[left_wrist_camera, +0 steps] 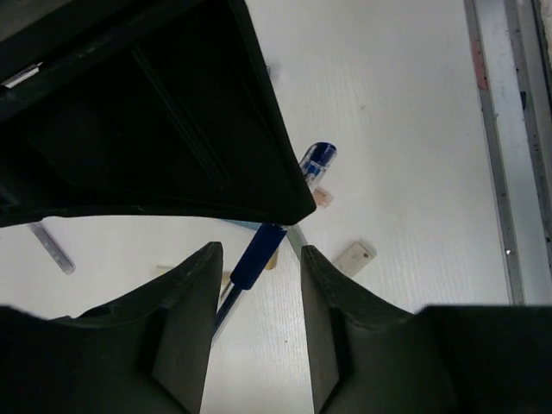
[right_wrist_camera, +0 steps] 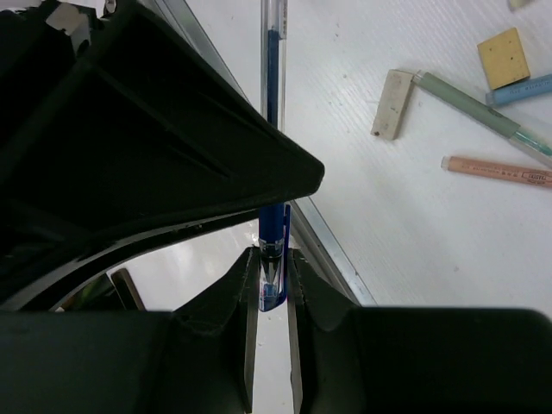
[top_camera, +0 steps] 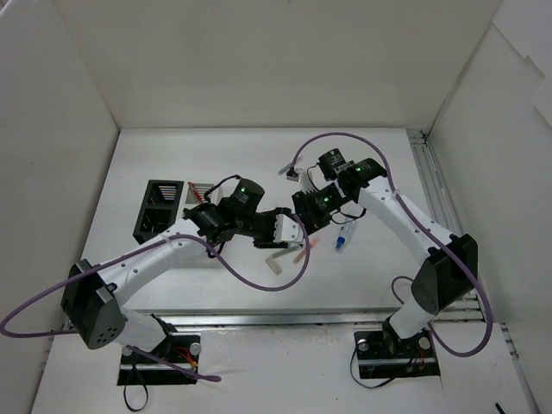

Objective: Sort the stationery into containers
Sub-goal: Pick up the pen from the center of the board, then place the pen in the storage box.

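My right gripper point(right_wrist_camera: 272, 256) is shut on a blue pen point(right_wrist_camera: 274, 220) with a clear barrel, which runs away from the jaws behind my left gripper's dark body. In the top view the right gripper point(top_camera: 310, 210) and left gripper point(top_camera: 285, 229) meet at the table's middle. My left gripper point(left_wrist_camera: 259, 253) is open, and the blue pen point(left_wrist_camera: 257, 257) passes between its fingers, closer to the left one, untouched. The black container point(top_camera: 159, 208) and white slatted container point(top_camera: 200, 190) stand at the left. A clear tube with blue cap point(top_camera: 342, 240) lies to the right of the grippers.
On the table lie an orange pencil point(right_wrist_camera: 504, 171), a grey-green pen point(right_wrist_camera: 473, 105), a light-blue pen point(right_wrist_camera: 528, 87), a beige eraser point(right_wrist_camera: 392, 103) and a yellow eraser block point(right_wrist_camera: 504, 57). A metal rail point(top_camera: 423, 172) edges the table's right side. White walls surround it.
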`<act>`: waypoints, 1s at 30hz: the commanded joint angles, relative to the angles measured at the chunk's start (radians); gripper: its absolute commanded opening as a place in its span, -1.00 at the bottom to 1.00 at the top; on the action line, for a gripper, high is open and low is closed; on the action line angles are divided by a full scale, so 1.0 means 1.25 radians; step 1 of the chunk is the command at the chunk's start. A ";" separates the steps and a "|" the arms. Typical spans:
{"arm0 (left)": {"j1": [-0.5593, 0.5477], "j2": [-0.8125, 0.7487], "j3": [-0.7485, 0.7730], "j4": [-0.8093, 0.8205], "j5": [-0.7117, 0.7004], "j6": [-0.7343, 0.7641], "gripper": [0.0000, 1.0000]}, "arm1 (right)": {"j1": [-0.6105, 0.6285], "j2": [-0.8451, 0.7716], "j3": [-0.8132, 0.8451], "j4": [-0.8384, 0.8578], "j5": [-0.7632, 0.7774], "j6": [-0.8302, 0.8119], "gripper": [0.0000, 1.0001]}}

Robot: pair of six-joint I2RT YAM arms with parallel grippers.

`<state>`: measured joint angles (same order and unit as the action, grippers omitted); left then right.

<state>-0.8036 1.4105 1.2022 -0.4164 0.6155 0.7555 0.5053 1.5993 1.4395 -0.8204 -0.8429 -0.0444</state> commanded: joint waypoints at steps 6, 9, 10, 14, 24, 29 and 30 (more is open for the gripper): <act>-0.010 -0.006 0.067 0.040 -0.036 -0.024 -0.89 | -0.005 -0.035 0.025 0.074 -0.042 0.083 -1.00; -0.010 -0.004 0.068 0.045 -0.052 -0.039 -1.00 | -0.005 -0.046 0.019 0.113 -0.034 0.108 -0.78; -0.010 -0.006 0.065 0.052 -0.060 -0.048 -1.00 | -0.007 -0.053 0.022 0.115 -0.014 0.110 -0.65; -0.010 -0.025 0.031 0.118 -0.128 -0.111 -1.00 | -0.030 -0.098 0.023 0.157 0.031 0.125 -0.22; 0.200 -0.162 -0.092 0.422 -0.272 -0.480 -1.00 | -0.132 -0.343 -0.146 0.372 0.441 0.293 0.96; 0.344 -0.184 -0.146 0.561 -0.377 -0.670 -1.00 | -0.142 -0.471 -0.286 0.471 0.630 0.364 0.96; 0.365 -0.179 -0.148 0.599 -0.382 -0.720 -1.00 | -0.142 -0.490 -0.296 0.478 0.641 0.363 0.96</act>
<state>-0.4042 1.1995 1.0134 0.0971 0.2199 0.0765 0.3332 1.0161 1.1011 -0.3767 -0.2085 0.3450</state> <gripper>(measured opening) 0.086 0.979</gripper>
